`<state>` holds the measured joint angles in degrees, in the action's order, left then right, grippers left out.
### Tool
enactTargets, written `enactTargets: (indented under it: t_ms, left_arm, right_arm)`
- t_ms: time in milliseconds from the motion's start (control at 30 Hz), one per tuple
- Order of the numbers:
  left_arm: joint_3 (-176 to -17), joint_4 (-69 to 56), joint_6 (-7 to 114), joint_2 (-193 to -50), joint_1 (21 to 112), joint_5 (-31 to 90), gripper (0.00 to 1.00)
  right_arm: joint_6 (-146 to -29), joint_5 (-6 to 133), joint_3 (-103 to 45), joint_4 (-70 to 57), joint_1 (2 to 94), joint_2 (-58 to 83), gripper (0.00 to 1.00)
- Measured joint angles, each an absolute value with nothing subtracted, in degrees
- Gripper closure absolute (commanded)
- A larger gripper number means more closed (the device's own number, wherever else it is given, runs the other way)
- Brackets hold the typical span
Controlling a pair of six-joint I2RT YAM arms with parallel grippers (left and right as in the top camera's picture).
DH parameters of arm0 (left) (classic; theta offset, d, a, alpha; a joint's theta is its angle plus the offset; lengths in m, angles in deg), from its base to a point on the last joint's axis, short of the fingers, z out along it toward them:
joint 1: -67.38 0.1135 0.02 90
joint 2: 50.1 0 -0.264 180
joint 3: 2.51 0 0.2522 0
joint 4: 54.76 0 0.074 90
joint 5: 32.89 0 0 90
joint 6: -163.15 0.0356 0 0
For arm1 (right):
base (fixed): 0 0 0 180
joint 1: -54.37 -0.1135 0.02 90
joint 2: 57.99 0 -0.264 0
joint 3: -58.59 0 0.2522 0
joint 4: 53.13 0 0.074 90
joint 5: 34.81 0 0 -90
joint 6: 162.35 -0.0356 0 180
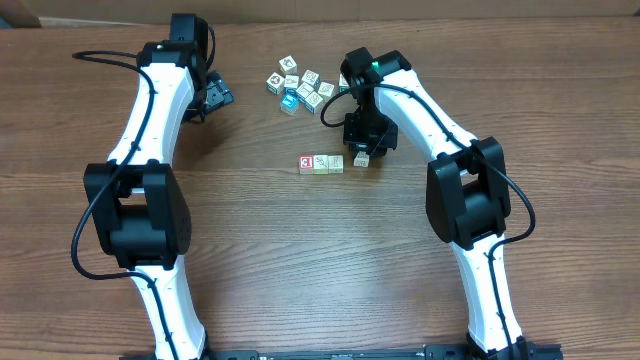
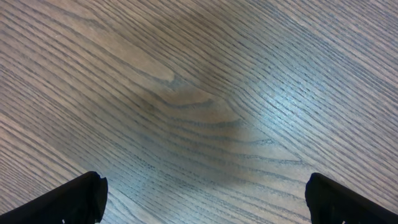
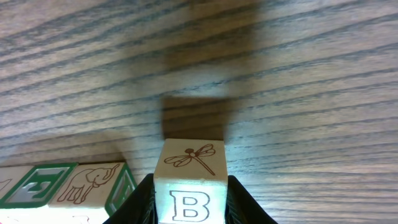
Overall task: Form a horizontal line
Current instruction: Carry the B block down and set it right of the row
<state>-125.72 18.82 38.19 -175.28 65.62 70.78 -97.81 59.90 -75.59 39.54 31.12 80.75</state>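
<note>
Up close, right hand gripping dragonfly cube

The horizontal line has three touching cubes, red-and-white leftmost, with a dragonfly-faced cube just right.

The table is brown wood with dark wavy lines running across it. It fills almost the whole view from above. Past its far edge is a thin pale strip. Light makes a shiny patch on the wood, with a soft shadow beside it.
</note>
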Motion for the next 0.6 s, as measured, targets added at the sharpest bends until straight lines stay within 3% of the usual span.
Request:
enactTargets:
  t_ms: [600]
  left_arm:
    - [-125.7,18.8,38.2,-175.3,65.6,70.8,0.0]
  right_arm:
    - [-97.8,61.0,-75.6,40.6,31.1,80.8,0.67]
